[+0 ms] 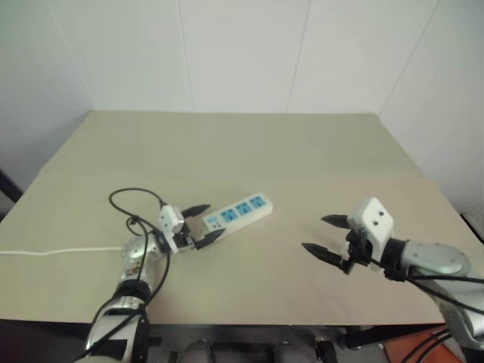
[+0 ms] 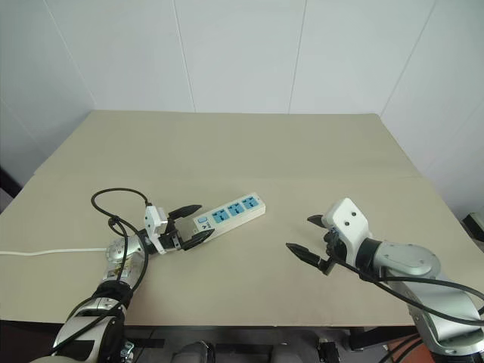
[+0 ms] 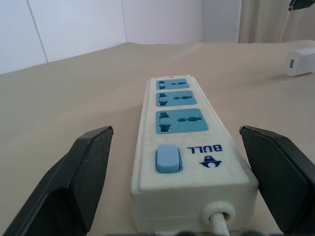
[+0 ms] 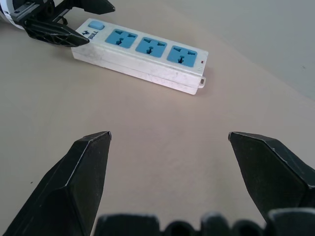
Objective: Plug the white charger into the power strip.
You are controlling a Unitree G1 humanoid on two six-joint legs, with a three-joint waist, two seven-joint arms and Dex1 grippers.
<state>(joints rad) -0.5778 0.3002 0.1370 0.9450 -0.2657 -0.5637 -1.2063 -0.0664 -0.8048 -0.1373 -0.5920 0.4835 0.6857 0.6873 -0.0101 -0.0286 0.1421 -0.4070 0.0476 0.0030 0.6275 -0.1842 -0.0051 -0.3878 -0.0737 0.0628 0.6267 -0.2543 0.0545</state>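
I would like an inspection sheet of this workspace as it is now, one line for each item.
Surface: beige table, flat and bare at the far side.
Job's things: power strip lies flat, its three blue sockets free; white charger sits on the table apart from it, not plugged in.
Clutter: nothing seen.
Grippers: left pincer open, one finger on each side of the strip's switch end; right pincer open over bare table, holding nothing.
Cables: thin white cord runs toward the table's left edge; black cable loops beside the left wrist.
Surroundings: white panel walls.
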